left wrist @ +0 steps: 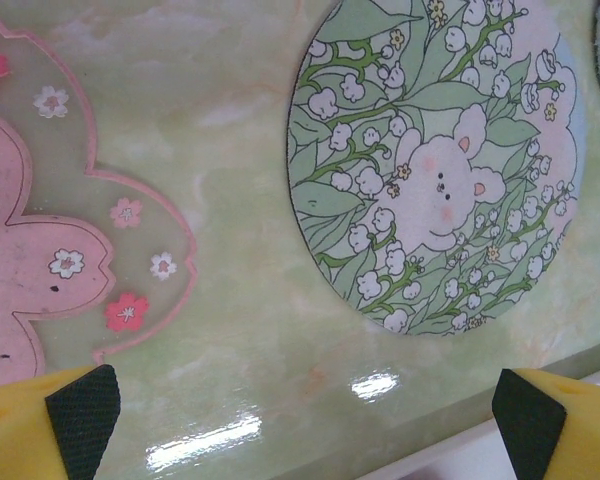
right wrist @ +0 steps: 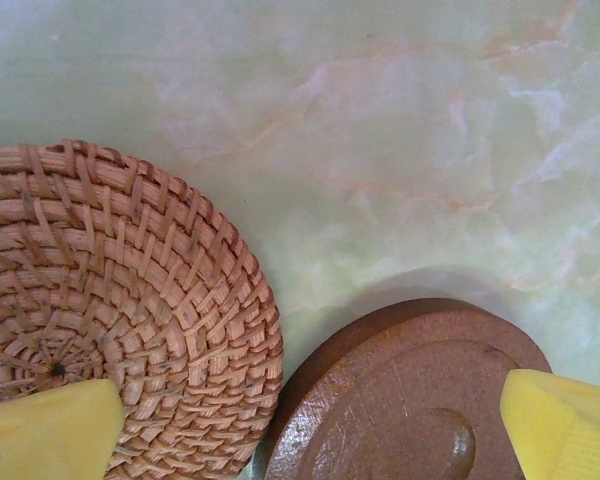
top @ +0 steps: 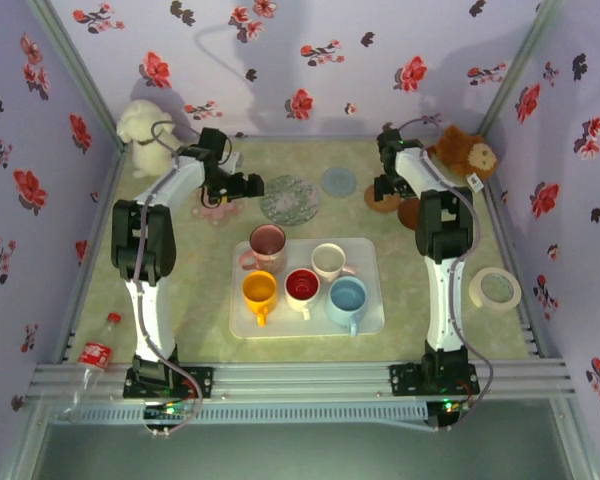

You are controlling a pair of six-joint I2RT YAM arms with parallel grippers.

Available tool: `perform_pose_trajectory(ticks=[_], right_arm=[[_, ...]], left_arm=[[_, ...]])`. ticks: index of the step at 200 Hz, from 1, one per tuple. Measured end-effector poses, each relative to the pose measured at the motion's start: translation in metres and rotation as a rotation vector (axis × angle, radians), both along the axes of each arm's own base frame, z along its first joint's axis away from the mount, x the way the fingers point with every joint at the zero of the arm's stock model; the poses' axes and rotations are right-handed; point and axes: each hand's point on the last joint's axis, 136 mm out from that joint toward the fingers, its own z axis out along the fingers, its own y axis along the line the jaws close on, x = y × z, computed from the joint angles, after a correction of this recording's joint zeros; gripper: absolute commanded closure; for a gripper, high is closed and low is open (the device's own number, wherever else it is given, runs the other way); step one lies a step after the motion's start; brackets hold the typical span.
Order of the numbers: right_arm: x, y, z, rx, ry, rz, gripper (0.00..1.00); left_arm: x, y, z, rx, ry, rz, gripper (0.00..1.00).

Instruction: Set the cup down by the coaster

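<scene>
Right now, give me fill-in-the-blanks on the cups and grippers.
The tray holds ___ cups. Between the yellow cup and the blue cup stands the ___ one. The left gripper and the right gripper both stand ___.
Missing words: five, red, open.

From above and behind the arm bases [top: 158, 378] we look steeply down on the whole table [top: 200, 290], walls [top: 280, 70] included. Our left wrist camera sits very close to the surface, facing down past its yellow fingertips [left wrist: 80, 405] at the pink blossom coaster [left wrist: 40, 250] and the green rabbit coaster [left wrist: 430, 170]. Both also lie in our overhead view, on the far side left of centre. Our right wrist camera, nearer still, faces down on the woven coaster [right wrist: 110, 320] and the brown wooden coaster [right wrist: 400, 400], which the overhead view shares at far right.
</scene>
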Motion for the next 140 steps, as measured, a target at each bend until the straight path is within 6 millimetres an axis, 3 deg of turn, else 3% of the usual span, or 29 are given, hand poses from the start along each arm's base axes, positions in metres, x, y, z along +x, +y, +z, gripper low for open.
perform_pose_trajectory(ticks=[29, 84, 96, 110, 125, 140], right_arm=[[0.012, 0.016, 0.012, 0.080, -0.041, 0.013, 0.01], [0.056, 0.085, 0.066, 0.243, -0.231, 0.126, 0.03], [0.066, 0.099, 0.075, 0.276, -0.269, 0.147, 0.14], [0.075, 0.112, 0.075, 0.312, -0.291, 0.167, 0.36], [0.078, 0.121, 0.063, 0.347, -0.280, 0.185, 0.60], [0.080, 0.129, 0.044, 0.380, -0.254, 0.196, 0.73]], left_arm=[[0.000, 0.000, 0.000, 0.000, -0.001, 0.000, 0.01], [-0.001, 0.002, 0.003, 0.005, -0.008, 0.003, 0.01], [-0.001, 0.002, 0.005, 0.005, -0.010, 0.003, 0.01], [-0.001, 0.002, 0.005, 0.005, -0.011, 0.003, 0.01], [-0.003, 0.002, 0.004, 0.005, -0.009, 0.003, 0.01], [-0.005, 0.002, 0.003, 0.006, -0.005, 0.003, 0.01]])
